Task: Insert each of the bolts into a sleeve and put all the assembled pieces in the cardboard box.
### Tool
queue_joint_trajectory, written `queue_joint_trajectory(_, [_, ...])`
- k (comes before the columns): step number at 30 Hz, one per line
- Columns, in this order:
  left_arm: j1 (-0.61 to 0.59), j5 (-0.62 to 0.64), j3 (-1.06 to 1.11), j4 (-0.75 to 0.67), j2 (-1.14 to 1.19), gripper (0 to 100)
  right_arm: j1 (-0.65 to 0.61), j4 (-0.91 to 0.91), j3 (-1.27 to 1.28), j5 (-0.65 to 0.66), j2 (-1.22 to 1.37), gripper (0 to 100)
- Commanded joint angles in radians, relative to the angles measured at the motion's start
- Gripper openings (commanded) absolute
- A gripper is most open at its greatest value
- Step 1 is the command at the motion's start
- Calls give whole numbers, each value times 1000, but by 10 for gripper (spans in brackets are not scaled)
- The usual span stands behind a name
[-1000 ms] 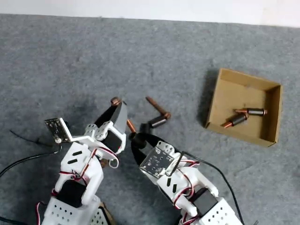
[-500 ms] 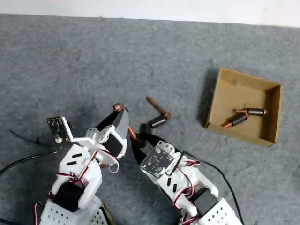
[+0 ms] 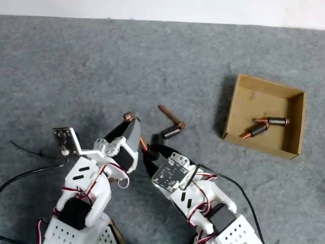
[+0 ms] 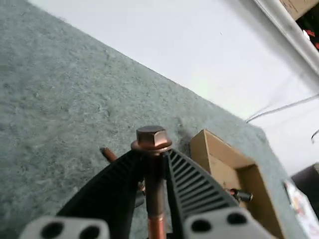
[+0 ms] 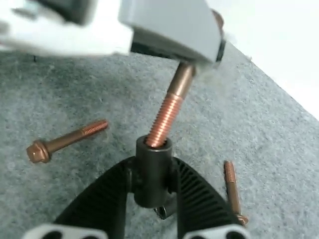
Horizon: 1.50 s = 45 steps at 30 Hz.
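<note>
Setting: robotics lab bench.
Evidence: grey felt mat (image 3: 76, 61), bare white wall (image 3: 203, 7), exposed cables (image 3: 242, 195) on two white servo arms (image 3: 84, 190).

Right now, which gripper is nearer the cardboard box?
Right. The right gripper, clamping a sleeve, sits closer to the cardboard box; the left gripper, clamping a bolt, is just beyond it.

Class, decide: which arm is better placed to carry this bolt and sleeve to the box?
Probably right: the right gripper grips the sleeve, bolt tip inside, and sits nearer the cardboard box.
</note>
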Motion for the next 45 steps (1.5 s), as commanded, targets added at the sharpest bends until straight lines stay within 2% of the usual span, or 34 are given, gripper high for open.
queue_joint_trajectory(1, [21,-66,15,9,-7,6,35,-33,139,3,-10,4])
queue_joint_trajectory(7, [93,-94,22,14,-7,6,36,-33,139,3,-10,4])
queue_joint_trajectory(16, [93,-106,61,6,-7,6,36,-33,137,3,-10,4])
queue_joint_trajectory(20, [96,-106,96,-54,-7,6,36,-33,137,3,-10,4])
queue_joint_trajectory(27, [71,57,107,-71,-7,6,56,-38,136,2,-12,4])
queue_joint_trajectory(30, [73,66,108,-68,-7,6,65,-39,136,-8,-12,4])
queue_joint_trajectory(35, [94,69,133,-72,-7,6,101,-70,136,-129,-12,5])
queue_joint_trajectory(45, [93,63,134,-72,-7,6,107,-79,134,-130,-12,6])
